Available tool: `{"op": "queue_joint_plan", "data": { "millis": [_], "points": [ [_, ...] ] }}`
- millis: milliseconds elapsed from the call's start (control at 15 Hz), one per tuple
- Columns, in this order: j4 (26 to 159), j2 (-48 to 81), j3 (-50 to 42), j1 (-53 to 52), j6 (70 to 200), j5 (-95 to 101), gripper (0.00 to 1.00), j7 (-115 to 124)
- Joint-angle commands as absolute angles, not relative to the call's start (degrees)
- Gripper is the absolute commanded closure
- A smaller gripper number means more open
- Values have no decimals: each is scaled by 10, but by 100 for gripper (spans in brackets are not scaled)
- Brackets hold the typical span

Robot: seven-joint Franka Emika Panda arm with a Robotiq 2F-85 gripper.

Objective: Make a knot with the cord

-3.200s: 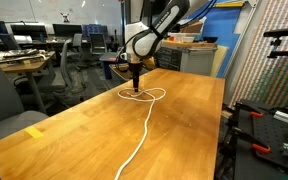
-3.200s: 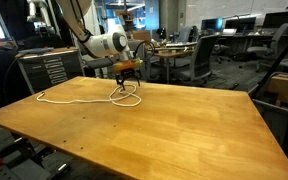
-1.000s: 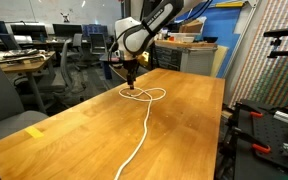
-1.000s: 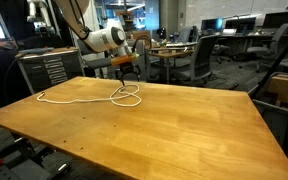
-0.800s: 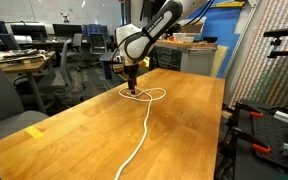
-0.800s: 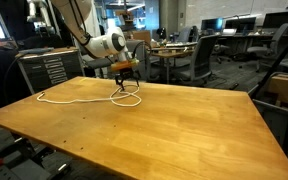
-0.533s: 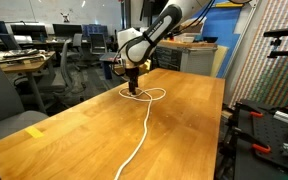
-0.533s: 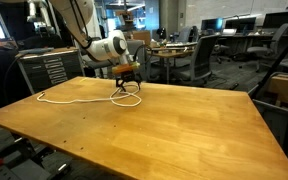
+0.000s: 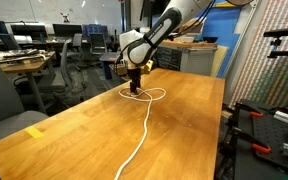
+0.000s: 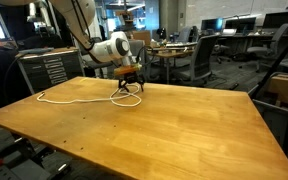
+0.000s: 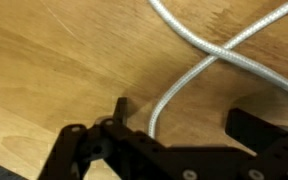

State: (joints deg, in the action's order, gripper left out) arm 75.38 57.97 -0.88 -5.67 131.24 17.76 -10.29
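Both exterior views are soft and coarse, with little fine detail. The light is even and comes from above; the wooden table (image 9: 184, 120) has a pale sheen on its far part, and the background is dimmer. In the wrist view the white cord (image 11: 221, 55) is light greyish, its braided weave plain to see, and the dark gripper (image 11: 184, 125) near the lens is out of focus

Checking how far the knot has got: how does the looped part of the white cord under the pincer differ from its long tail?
The thin white cord's looped part curls into rings that cross each other; its long tail runs in one gently curved line, crossing nothing. The looped part lies right beneath the open black pincer; the long tail stretches well away from it. Both lie flat on the wooden table.
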Motion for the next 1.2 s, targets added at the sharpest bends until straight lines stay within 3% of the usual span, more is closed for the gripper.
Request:
{"op": "queue_joint_plan", "data": {
  "millis": [0,200,400,467,533,667,1133],
  "points": [
    [732,598,-12,-56,1304,163,1,-89],
    [729,598,-11,-56,1298,159,9,-85],
    [725,598,-10,-54,1292,152,10,-81],
    [725,597,-10,-53,1292,150,26,-79],
    [726,597,-9,-53,1292,148,35,-78],
    [727,595,-6,-50,1293,145,43,-80],
    [729,590,-2,-45,1288,140,95,-77]
  ]
}}
